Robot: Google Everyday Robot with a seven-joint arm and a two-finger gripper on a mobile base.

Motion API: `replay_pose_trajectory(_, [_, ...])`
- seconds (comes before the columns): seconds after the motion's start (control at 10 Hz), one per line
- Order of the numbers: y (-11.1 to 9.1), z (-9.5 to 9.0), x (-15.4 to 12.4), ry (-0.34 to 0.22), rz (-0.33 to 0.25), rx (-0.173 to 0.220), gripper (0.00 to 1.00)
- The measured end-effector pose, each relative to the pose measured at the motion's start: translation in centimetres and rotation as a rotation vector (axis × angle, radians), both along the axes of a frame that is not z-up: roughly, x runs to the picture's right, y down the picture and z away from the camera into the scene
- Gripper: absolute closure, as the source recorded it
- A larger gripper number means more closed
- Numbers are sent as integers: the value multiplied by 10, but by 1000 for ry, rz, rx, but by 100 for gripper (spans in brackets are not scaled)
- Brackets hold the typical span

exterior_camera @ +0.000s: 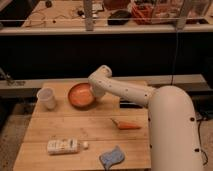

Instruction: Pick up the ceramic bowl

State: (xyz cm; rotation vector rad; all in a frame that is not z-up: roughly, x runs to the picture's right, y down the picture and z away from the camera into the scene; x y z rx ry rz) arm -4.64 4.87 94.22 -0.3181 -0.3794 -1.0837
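In the camera view, the ceramic bowl (81,95) is seen near the table's (75,132) far edge, the white cup (46,98) toward its far left corner. The gripper (94,93) is set at the bowl's right rim, fingers together; a grip cannot be confirmed. A carrot (127,125), a bottle (63,146) with unreadable label and a blue cloth (112,157) lie nearer the front edge.

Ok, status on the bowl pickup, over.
Gripper shut at the bowl's right rim. Bowl on the table, not lifted. Cup left of it, carrot in front; neither in the way.
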Motion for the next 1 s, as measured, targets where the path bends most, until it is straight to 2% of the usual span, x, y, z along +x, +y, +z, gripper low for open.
replay_pose_trajectory(0.4, [-5,5,0,-9,-8,15,100])
replay_pose_trajectory(1.0, [-6,2,-6,-33,-13,37,100])
